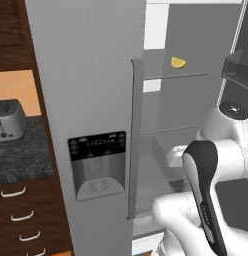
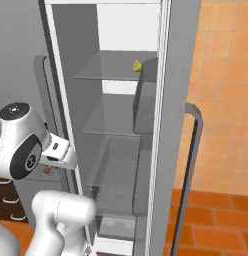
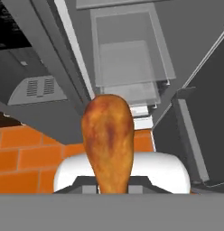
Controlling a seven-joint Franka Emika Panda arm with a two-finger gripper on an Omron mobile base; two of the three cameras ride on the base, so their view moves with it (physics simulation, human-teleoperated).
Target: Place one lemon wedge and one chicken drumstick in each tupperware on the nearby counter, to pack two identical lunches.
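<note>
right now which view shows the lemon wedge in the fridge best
The left base view: the lemon wedge sits large and unblocked on an upper fridge shelf. The right base view shows it smaller, at the shelf's right end.

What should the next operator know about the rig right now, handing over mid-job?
Gripper: shut on a chicken drumstick, fat end pointing away from the hand, out in front of the open fridge.
One lemon wedge sits on an upper fridge shelf.
Counter with the toaster lies left of the fridge; no tupperware in sight from here.
Left: carry this drumstick to a tupperware, then fetch the wedge. Packing so far can't be judged.
</note>
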